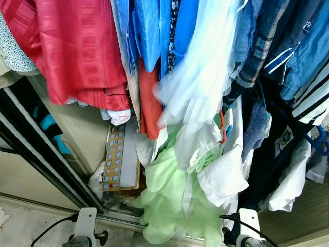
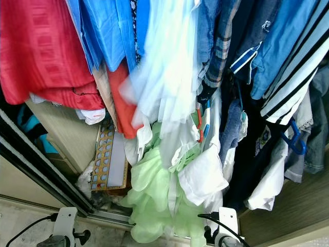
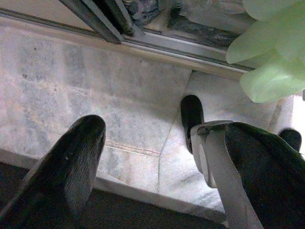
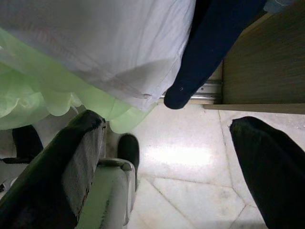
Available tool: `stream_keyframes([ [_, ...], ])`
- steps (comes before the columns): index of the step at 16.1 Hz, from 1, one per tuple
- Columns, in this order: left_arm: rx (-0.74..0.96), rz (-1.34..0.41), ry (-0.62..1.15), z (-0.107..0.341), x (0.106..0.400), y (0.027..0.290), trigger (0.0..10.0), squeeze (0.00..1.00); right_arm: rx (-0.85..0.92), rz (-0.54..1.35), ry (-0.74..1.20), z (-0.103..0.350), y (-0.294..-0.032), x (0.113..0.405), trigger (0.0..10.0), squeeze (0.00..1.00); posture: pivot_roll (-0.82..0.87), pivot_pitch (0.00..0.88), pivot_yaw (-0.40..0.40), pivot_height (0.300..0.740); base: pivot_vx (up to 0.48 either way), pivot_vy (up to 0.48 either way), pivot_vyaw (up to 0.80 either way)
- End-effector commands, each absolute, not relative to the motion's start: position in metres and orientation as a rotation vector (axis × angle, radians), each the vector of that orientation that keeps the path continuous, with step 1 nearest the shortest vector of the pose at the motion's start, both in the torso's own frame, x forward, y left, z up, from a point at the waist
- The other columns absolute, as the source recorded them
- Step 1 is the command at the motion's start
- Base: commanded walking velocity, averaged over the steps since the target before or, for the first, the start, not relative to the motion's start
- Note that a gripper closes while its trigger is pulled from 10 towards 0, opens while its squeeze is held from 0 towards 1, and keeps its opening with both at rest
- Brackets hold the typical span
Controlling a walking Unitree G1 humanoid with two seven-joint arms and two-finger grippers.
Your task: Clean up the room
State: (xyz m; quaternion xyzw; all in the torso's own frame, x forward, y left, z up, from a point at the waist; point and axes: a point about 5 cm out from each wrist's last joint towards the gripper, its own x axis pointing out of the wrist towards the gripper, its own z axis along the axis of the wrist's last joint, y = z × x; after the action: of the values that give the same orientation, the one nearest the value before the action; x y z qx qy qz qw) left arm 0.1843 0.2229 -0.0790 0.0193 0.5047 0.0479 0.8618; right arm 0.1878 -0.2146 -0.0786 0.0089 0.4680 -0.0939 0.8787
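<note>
An open wardrobe hangs packed with clothes: a red shirt [image 1: 72, 46], blue tops [image 1: 154, 31], a white garment [image 1: 200, 77], a pale green dress [image 1: 169, 200] reaching the floor [image 3: 95, 95], and denim [image 1: 267, 36] on the right. A patterned board [image 1: 121, 159] leans inside against the wardrobe's wooden wall. The left gripper [image 3: 157, 157] hangs low over the floor, fingers spread wide, holding nothing. The right gripper [image 4: 167, 157] hangs just below the dress hem, equally spread and empty.

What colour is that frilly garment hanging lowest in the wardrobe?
The frilly garment is pale mint green, best seen in the left eye view.
</note>
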Motion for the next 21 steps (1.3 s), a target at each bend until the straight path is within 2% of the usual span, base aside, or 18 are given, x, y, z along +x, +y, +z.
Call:
stream_keyframes([
  [1,-0.21,0.522,0.866,-0.051,0.158,0.327,10.0,0.0,-0.076,-0.506,0.941,-0.042,-0.326,0.181,10.0,0.0,0.0,0.0,0.012,0.74,0.0,0.0,0.0],
  [2,-0.256,0.583,0.874,-0.056,0.145,0.328,10.0,0.0,-0.056,-0.524,0.947,-0.044,-0.325,0.176,10.0,0.0,0.0,0.0,0.012,0.74,0.0,0.0,0.0],
  [17,-0.256,0.583,0.874,-0.056,0.145,0.328,10.0,0.0,-0.056,-0.524,0.947,-0.044,-0.325,0.176,10.0,0.0,0.0,0.0,0.012,0.74,0.0,0.0,0.0],
  [18,-0.335,0.649,0.91,-0.062,0.132,0.327,10.0,0.0,-0.057,-0.498,0.956,-0.047,-0.321,0.175,10.0,0.0,0.0,0.0,0.02,0.74,0.0,0.0,0.0],
  [20,-0.316,0.599,1.034,-0.07,0.111,0.325,10.0,0.0,-0.104,-0.395,0.922,-0.046,-0.299,0.198,10.0,0.0,-0.02,0.0,0.028,0.74,0.0,0.0,0.0],
  [21,-0.306,0.587,1.043,-0.071,0.109,0.324,10.0,0.0,-0.108,-0.385,0.919,-0.045,-0.297,0.2,10.0,0.0,-0.03,0.0,0.028,0.74,0.0,0.0,0.0],
])
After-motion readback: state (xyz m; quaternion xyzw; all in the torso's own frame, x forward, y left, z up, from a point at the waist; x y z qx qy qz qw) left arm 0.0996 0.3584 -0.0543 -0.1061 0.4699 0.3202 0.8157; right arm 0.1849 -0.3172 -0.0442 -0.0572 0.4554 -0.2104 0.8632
